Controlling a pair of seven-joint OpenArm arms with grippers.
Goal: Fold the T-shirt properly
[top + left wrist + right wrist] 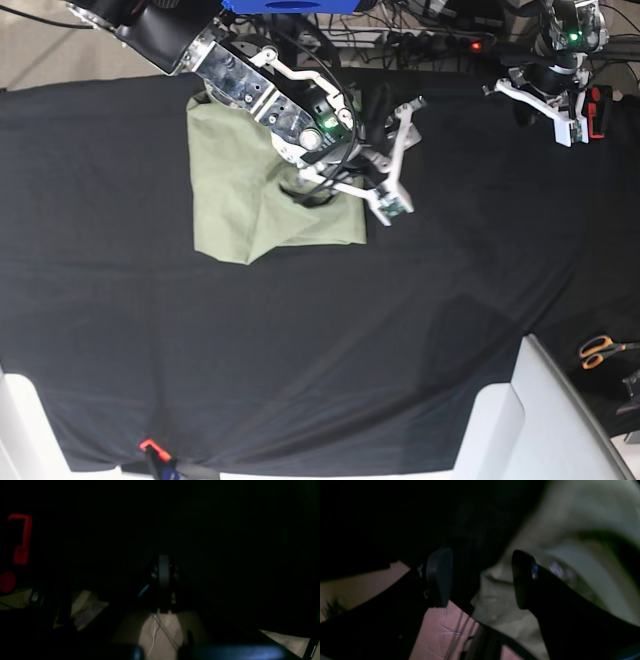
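Sage-green cloth lay on the black-draped worktop point(300, 360) in the base view: the T-shirt point(240, 195), partly folded, sat toward the far side of the worktop and left of its middle. Its near edge ran almost straight, and one corner at the near left stuck out in a point. A dark opening, probably the collar, showed near the shirt's right side, close under the arm.

The right gripper point(395, 150) reached out over the shirt's right edge. Its two white fingers point(402, 135) stood apart, with nothing between them. The right wrist view agreed: two dark pads point(439, 577) were set wide, and between and beyond them lay the black cloth and a rumpled fold of the pale shirt point(570, 530). No fabric was pinched; the shirt lay below the fingers, though whether the tips touched it could not be told.

The left gripper point(562, 118) hung at the far right corner of the worktop, well apart from the shirt. Its fingers were together, holding nothing. The left wrist view was almost wholly dark; only a closed dark finger point(163, 580) in the middle, a pale surface below it and a red shape point(21, 538) at the left could be made out.

Orange-handled scissors point(600, 349) lay off the right edge of the black cloth.
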